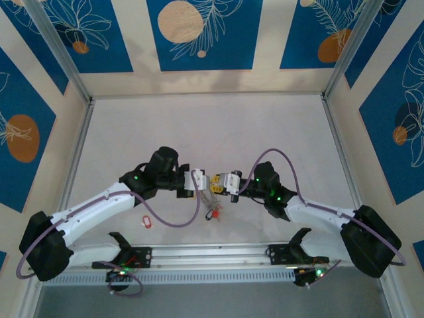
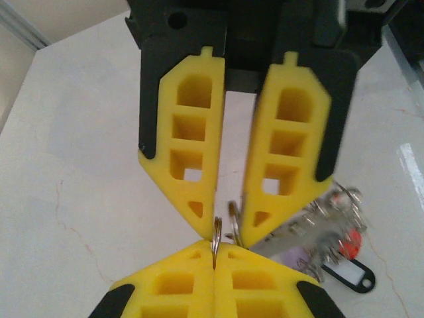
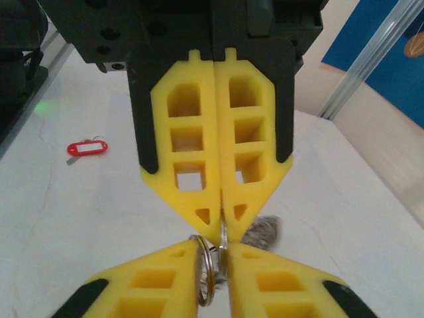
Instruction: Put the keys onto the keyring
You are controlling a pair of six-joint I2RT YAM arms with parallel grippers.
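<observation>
Two grippers meet tip to tip at mid-table. The left gripper [image 3: 219,230] is clenched on the one keyring [image 2: 216,248], and the right gripper [image 2: 225,233] stands with jaws parted, pinching nothing. You risk the ring twisting out, since its one bunch of keys [image 2: 329,222] (too tangled to count) drags sideways. One red-tagged key [image 1: 147,221] lies apart, near left.

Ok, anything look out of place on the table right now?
One red-tagged key lies alone on the table, left of centre near the front edge, well apart from the keyring. It is not on the ring yet.
</observation>
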